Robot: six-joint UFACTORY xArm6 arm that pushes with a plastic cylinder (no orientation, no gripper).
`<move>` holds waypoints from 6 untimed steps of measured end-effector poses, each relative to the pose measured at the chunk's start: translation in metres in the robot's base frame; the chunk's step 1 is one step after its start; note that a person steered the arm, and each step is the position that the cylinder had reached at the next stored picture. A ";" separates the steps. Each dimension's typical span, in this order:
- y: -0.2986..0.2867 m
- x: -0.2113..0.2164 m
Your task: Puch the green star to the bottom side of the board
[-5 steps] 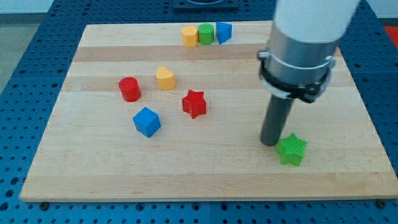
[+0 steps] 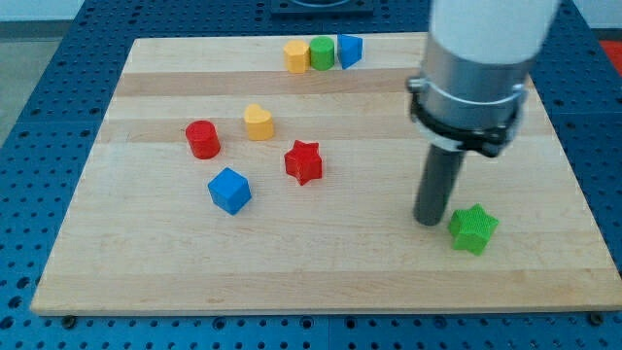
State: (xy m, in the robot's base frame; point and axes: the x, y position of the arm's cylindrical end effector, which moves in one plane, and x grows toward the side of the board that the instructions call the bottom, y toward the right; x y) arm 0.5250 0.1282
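Tip (image 2: 429, 222) sitting just left of green star (image 2: 473, 229).
You're resting it on the board (image 2: 321, 262); no gripper, just a rod.

A pale wooden board (image 2: 321, 282) made of lengthwise planks, some lighter and some darker, fills most of the view. It lies on a blue perforated metal bench (image 2: 29, 78) whose regular grid of small holes shows on all sides. Even, soft light falls from above, casting only short, faint shadows on the wood.
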 end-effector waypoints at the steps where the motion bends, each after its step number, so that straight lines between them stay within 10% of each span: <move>1: 0.030 0.002; 6: 0.066 0.054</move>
